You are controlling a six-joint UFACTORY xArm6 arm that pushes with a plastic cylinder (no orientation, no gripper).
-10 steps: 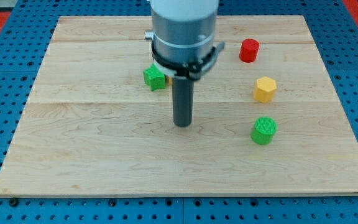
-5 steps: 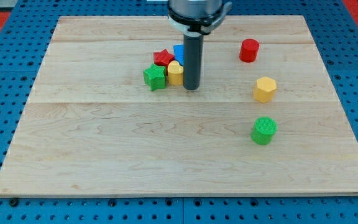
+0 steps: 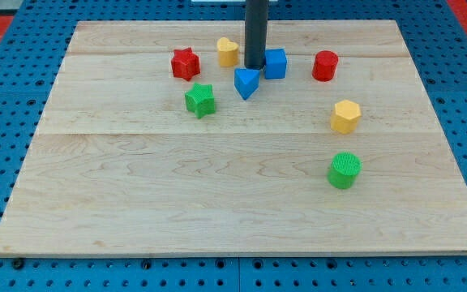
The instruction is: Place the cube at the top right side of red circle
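Fingers: none, my tip (image 3: 255,66) touches blue cube (image 3: 275,63) left face | push rightward past red circle (image 3: 325,66), then upward

Blue cube (image 3: 276,63), red cylinder (image 3: 325,66), pale wooden board (image 3: 136,203), blue pegboard (image 3: 6,97)

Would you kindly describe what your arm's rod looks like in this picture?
Only the rod shows: a plain, straight, dark grey cylinder with a smooth matte surface, ending in my tip, cut flat. No cables, markings or labels are visible on it.
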